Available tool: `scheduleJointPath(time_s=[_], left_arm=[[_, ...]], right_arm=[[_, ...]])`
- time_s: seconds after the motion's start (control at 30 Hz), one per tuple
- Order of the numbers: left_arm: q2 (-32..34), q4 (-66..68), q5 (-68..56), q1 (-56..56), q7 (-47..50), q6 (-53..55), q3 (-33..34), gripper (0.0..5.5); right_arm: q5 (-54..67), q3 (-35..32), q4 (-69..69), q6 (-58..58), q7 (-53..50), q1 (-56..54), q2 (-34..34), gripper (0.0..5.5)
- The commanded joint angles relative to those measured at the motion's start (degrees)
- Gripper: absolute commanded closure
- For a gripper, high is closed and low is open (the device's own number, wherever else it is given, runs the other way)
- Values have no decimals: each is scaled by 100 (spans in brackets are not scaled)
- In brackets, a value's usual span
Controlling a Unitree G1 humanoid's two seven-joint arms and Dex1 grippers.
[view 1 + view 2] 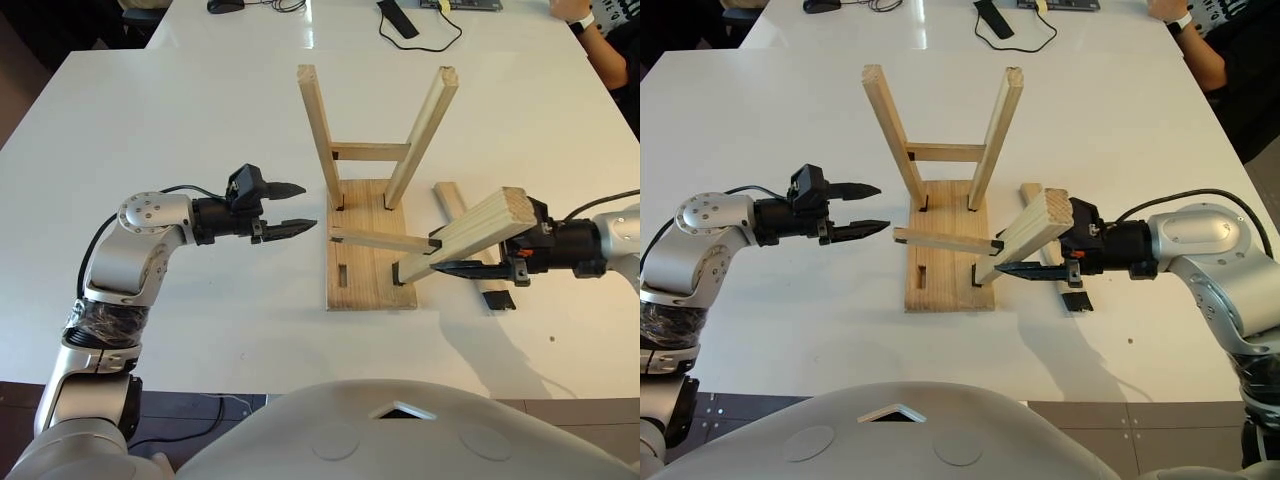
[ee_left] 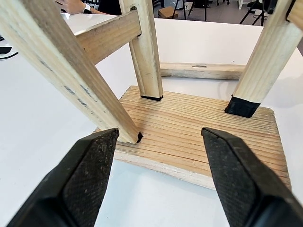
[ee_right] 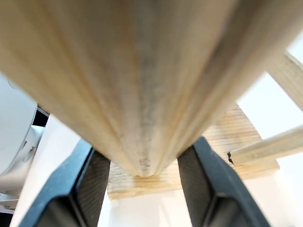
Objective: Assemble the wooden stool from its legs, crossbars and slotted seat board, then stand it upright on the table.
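While right jaws clamp the tilted leg (image 1: pixel 470 230) and left jaws hang open beside the seat board (image 1: pixel 368 292), I want it squared upright before pressing down.

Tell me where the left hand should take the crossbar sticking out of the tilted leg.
Near its free end, from the robot's left: the crossbar lies roughly level above the seat board, that end bare and pointing toward the open left hand.

seat board (image 2: pixel 199 123): grained wood | fingers (image 2: pixel 90 179): matt, textured | table (image 1: pixel 150 150): glossy
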Motion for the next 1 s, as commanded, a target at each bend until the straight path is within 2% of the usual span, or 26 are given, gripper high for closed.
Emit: scheduleJointPath(time_s=[0.03, 0.23, 0.37, 0.63, 0.67, 0.83, 0.93, 1.0], left_arm=[[-24, -49, 72, -47, -49, -37, -89, 226], [-64, -98, 92, 5, -28, -41, -129, 226], [-64, -92, 96, 32, -16, -39, -112, 226], [-93, -56, 166, 137, 66, -86, -86, 226], [-84, -29, 183, 162, 69, -107, -64, 226], [-19, 151, 311, 311, 78, -291, 3, 226], [28, 346, 420, 440, 78, -439, 91, 226], [64, 373, 452, 595, 138, -508, 221, 226]], right_arm=[[-792, 636, 702, 152, -77, -144, 137, 349], [-1207, 1279, 1212, -49, -17, -41, 342, 349], [-1278, 1416, 1077, -172, -139, 153, 376, 349], [-999, 1049, 750, -142, -631, 44, 451, 349], [-944, 986, 677, -121, -603, 86, 377, 313], [-1121, 757, 378, -65, -453, 314, 29, 249], [-1353, 519, 237, -167, -461, 559, -198, 249], [-1513, 113, 123, -212, -660, 923, -299, 249]])
